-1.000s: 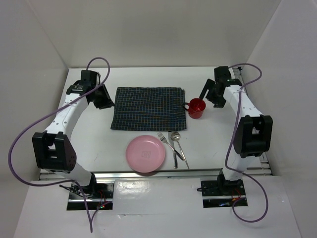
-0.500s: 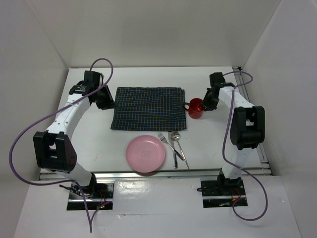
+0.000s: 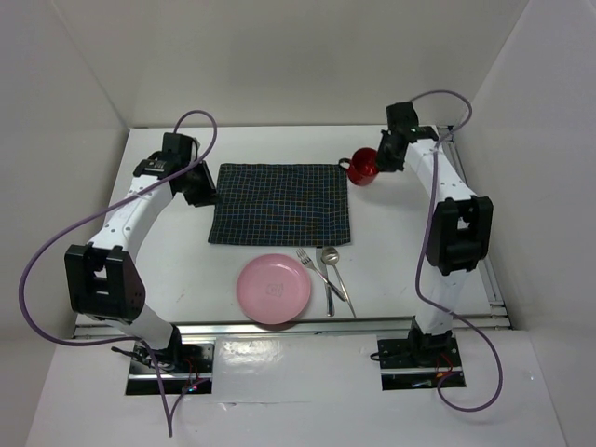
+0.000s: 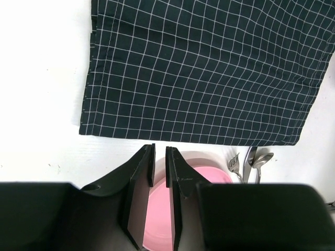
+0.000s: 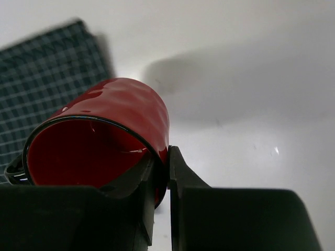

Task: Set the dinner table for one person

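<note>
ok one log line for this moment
right gripper: shut on red mug rim, tilted | left gripper: shut, empty, beside checked placemat | pink plate, fork, spoon: on table

right claw [image 3: 380,159] at red mug [image 3: 363,167], by far-right corner of placemat [image 3: 279,205] | left claw [image 3: 201,190] beside placemat left edge

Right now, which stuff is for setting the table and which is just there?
For the job: dinner table, placemat, pink plate, fork, spoon, red mug in the right claw.
Just there: purple cables, metal rail.
</note>
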Tool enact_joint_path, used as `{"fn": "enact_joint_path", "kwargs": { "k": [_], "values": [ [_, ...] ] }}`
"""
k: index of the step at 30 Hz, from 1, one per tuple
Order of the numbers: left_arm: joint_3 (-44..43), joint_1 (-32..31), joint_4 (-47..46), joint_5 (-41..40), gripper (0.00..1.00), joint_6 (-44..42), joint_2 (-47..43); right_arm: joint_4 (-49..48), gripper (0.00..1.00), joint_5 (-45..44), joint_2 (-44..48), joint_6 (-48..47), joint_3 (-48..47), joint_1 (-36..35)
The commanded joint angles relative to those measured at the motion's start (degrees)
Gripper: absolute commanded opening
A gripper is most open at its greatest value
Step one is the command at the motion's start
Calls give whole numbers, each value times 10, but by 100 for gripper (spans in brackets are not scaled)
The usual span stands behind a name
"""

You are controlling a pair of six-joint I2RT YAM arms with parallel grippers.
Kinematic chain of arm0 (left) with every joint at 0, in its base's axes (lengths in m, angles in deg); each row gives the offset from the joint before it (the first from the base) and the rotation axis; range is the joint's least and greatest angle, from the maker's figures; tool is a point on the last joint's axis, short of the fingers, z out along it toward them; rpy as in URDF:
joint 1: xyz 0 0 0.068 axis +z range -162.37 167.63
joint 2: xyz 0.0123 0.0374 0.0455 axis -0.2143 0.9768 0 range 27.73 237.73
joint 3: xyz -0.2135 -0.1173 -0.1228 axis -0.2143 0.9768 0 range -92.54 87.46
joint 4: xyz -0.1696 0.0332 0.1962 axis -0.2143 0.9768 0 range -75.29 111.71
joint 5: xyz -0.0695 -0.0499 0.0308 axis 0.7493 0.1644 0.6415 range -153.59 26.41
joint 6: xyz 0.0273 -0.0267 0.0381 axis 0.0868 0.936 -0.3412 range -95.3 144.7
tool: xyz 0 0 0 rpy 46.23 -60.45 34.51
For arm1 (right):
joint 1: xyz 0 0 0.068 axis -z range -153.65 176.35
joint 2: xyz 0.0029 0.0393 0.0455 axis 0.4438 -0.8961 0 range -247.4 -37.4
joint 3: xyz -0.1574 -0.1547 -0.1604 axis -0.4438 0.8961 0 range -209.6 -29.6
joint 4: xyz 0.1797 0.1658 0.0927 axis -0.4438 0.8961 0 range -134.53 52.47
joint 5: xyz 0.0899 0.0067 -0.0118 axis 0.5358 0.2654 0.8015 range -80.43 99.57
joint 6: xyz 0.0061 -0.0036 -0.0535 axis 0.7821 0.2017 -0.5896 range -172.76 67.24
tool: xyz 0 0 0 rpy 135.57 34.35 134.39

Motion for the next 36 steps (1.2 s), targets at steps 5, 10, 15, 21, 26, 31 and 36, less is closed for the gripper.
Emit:
{"fn": "enact_joint_path", "kwargs": {
  "k": [5,10,15,21,26,31,36],
  "values": [
    [-29,-5,11,-5,32,-7,2,27,0,17,-131,-83,-231,-76],
    [-29,-5,16,-5,32,-12,2,40,0,2,-214,-124,-337,-101],
    [-29,-5,16,-5,32,-12,2,45,0,8,-242,-145,-374,-101],
    [-29,-5,22,0,32,-12,2,57,0,3,-266,-162,-379,-101],
    [-24,-5,22,0,32,-12,2,45,0,-10,-266,-167,-352,-101],
    [-30,-5,22,0,32,-12,2,45,0,-10,-289,-167,-352,-96],
    [-35,-16,39,-5,35,-17,-6,50,33,-15,-289,-156,-357,-96]
  ]
}}
